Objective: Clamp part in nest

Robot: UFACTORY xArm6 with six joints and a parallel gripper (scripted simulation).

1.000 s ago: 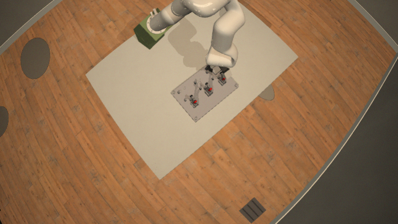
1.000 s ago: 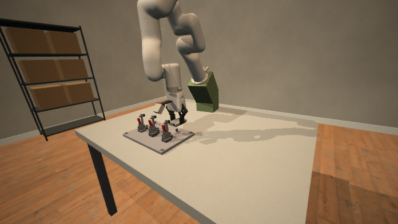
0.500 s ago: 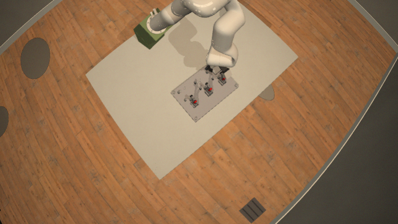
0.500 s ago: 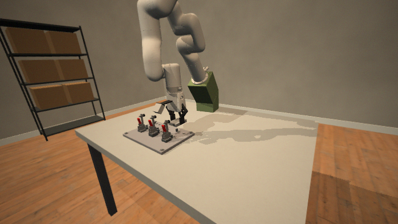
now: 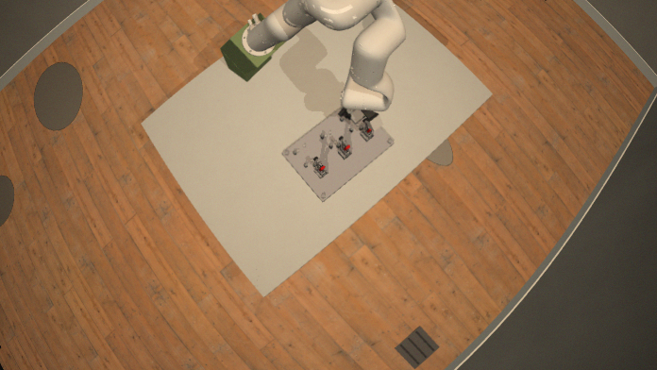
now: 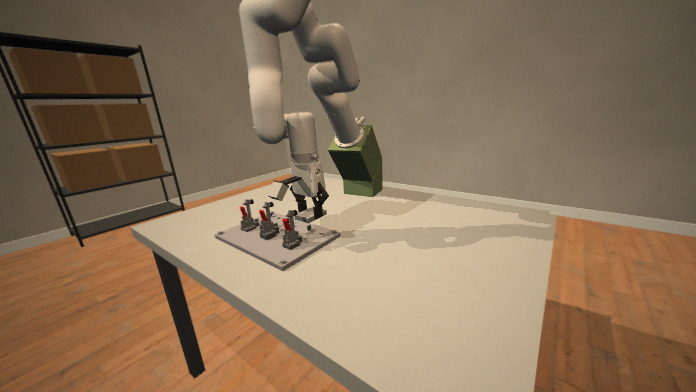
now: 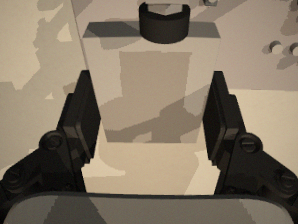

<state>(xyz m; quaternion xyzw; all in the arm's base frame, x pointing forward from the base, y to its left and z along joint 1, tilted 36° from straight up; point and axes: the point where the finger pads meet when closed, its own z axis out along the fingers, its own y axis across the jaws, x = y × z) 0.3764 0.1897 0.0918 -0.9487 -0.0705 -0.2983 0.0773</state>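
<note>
My gripper [image 7: 151,88] is shut on the part [image 7: 153,103], a flat pale grey plate held across its width between the two black fingers. In the exterior view the gripper [image 6: 310,206] holds the part [image 6: 310,216] level, a little above the far end of the grey fixture plate [image 6: 277,240]. From above, the wrist hides the part and the gripper [image 5: 356,116] hangs over the fixture's [image 5: 337,158] back corner. Three clamps with red handles [image 5: 367,130] [image 5: 346,147] [image 5: 322,167] stand in a row. In the wrist view a clamp's dark round pad [image 7: 162,24] lies just ahead of the part.
The arm's green base block [image 6: 357,165] stands behind the fixture. Small rest pads and blocks [image 7: 282,48] dot the plate to the right. The table's front edge [image 6: 240,295] is near the fixture. A shelf with boxes [image 6: 85,125] stands off to the left.
</note>
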